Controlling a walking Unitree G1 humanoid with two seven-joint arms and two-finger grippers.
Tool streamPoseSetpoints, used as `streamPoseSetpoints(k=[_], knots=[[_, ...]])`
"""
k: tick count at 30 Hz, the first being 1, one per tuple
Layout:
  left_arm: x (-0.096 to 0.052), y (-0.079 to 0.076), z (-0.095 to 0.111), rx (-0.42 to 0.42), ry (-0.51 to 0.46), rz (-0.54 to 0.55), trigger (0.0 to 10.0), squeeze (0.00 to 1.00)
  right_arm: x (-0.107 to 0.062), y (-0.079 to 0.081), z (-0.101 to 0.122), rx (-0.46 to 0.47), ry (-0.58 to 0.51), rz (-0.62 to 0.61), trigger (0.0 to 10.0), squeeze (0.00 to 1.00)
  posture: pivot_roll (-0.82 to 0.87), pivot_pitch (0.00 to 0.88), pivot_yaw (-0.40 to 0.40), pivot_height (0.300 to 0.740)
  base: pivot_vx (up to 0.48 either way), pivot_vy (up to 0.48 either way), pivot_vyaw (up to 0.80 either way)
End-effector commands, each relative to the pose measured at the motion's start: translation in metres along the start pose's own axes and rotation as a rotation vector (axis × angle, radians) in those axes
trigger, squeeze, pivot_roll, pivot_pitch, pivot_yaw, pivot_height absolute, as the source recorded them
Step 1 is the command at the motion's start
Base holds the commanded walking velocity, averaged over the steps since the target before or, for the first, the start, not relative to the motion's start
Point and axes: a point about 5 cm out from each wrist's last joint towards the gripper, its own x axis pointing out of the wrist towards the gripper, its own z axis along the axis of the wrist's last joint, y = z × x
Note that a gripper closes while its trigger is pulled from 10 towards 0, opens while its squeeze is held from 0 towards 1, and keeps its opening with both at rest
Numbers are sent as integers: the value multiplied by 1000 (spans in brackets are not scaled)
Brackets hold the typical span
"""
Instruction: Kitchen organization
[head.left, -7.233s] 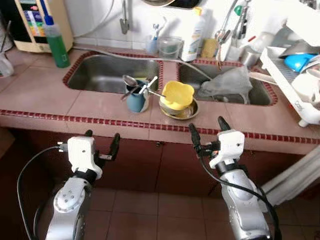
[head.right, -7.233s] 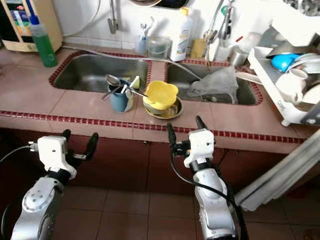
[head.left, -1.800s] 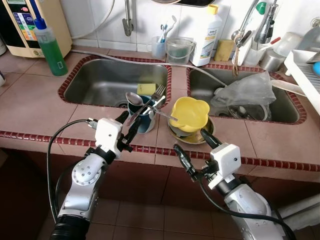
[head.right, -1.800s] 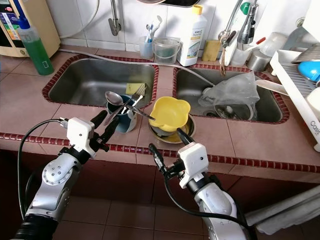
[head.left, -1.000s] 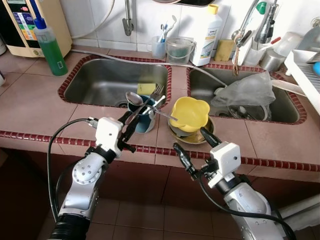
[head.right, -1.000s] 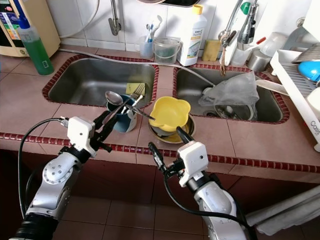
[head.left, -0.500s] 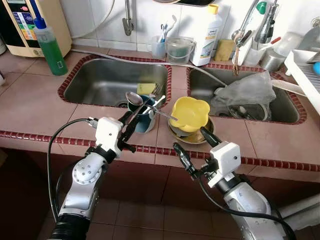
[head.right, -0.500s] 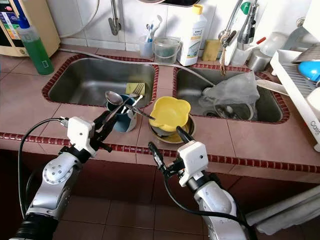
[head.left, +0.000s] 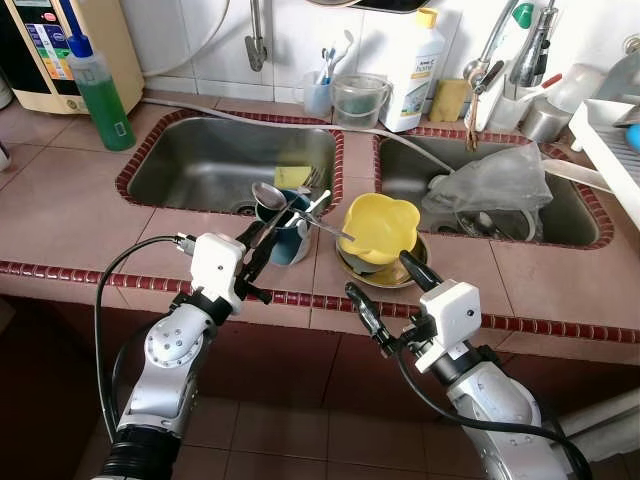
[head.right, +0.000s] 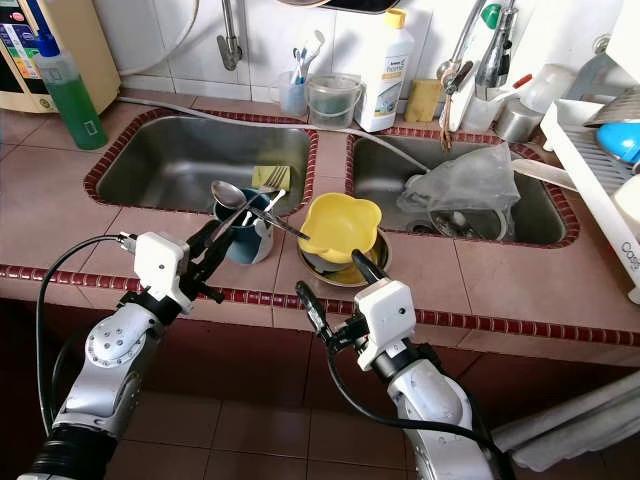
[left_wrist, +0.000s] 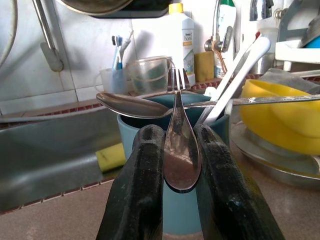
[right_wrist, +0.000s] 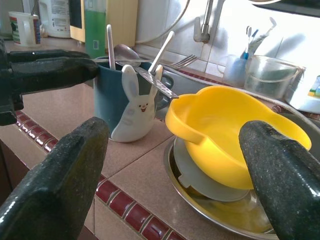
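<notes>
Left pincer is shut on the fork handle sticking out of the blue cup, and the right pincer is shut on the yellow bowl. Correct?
Not quite. The right pincer is open and holds nothing: the right wrist view shows its fingers spread wide, short of the yellow bowl. The rest holds: in the left wrist view the left pincer is shut on the fork handle at the blue cup.

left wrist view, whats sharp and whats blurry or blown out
Left wrist view: the two black fingers are soft and close, the shiny metal fork handle between them glares, and the white tiled wall behind is overexposed. Right wrist view: its fingers are blurred, while the yellow plastic bowl is crisp.
</notes>
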Motion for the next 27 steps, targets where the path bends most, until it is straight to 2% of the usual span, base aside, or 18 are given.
streamPoseSetpoints(k=[1, 18, 27], knots=[[4, 3, 8, 9, -36, 2, 0, 0, 1, -2, -1, -4, 5, -4, 10000, 0, -85, 69, -25, 740, 0, 0, 0], [6, 9, 13, -4, -58, 23, 0, 0, 1, -3, -1, -5, 6, 2, 10000, 0, -84, 71, -32, 740, 0, 0, 0], [4, 28, 19, 17, -69, 76, 0, 0, 3, -5, 2, -5, -7, -8, 10000, 0, -75, 65, -37, 740, 0, 0, 0]])
